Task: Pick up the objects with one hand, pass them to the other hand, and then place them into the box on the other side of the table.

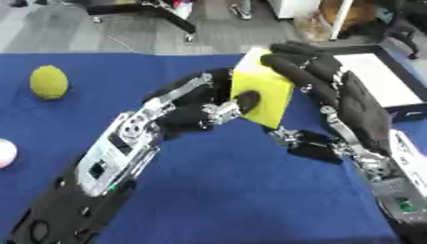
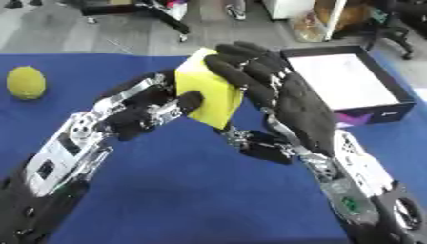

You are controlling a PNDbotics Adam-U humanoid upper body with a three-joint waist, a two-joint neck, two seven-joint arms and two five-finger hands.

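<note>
A: What does each eye catch?
B: The right eye shows the whole box (image 2: 399, 106); the left eye adds a pale ball (image 1: 5, 152) nearer than the yellow-green ball (image 1: 49, 82).
A: The yellow block (image 2: 207, 88)?
B: Above the blue surface (image 2: 192, 190), between hands: left hand (image 2: 154, 112) fingers and right hand (image 2: 275, 95) fingers both curl onto it.

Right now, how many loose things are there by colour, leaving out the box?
Yellow block, held between left hand and right hand: 1
Yellow-green ball: 1
Pale pink-white ball at the left edge: 1
Total: 3
</note>
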